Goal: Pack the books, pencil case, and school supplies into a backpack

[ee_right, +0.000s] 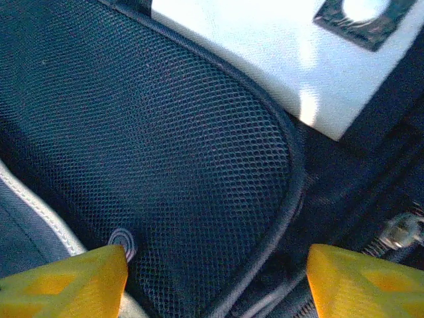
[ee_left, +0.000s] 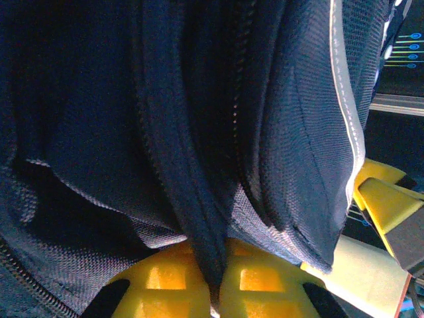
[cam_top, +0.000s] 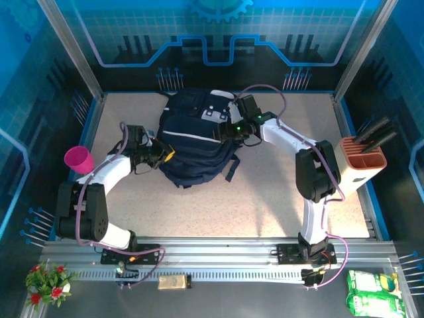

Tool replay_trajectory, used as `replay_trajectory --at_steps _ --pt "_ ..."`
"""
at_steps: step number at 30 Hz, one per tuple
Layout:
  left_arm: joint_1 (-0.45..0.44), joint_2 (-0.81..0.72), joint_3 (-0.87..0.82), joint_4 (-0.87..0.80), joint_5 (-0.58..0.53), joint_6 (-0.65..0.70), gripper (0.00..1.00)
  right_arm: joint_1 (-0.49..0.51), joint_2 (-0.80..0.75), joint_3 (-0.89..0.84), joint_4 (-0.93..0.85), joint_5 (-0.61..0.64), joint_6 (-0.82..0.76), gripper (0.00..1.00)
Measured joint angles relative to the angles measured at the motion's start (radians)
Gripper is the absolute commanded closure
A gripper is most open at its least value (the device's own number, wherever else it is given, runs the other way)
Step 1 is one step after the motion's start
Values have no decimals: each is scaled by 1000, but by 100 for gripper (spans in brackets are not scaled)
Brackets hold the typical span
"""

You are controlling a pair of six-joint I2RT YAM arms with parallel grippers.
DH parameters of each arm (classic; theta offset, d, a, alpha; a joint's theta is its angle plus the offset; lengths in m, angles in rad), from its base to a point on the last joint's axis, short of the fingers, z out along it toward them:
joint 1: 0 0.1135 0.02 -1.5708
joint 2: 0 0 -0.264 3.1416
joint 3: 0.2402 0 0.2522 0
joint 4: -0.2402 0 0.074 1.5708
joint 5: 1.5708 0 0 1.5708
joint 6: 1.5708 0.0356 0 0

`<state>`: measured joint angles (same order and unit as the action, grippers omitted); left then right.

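To the right of the pink cup (cam_top: pixel 78 159), the left gripper (ee_left: pixel 215 281) is seen with its 2 yellow jaws pressed together on a fold of the backpack (cam_top: pixel 195 142) by a zipper line (ee_left: pixel 233 119), the backpack lying mid-way across the table (cam_top: pixel 265 212), toward its far side. Further right, the right gripper (ee_right: pixel 215 278) is held over the dark mesh panel (ee_right: pixel 165 132), jaws wide apart with nothing between them. With only 1 thin fold pinched, the fabric could be pulled free or the whole backpack dragged sideways, and a fingertip could be snagged in the mesh.
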<state>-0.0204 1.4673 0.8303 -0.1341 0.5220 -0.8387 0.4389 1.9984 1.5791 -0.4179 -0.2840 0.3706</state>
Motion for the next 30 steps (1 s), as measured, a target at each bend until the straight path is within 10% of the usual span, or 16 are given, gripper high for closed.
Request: replay_trajectory --at_steps 30 --pt "6 12 0 11 -1 -27 93 47 -181 -275 53 -169 -200 25"
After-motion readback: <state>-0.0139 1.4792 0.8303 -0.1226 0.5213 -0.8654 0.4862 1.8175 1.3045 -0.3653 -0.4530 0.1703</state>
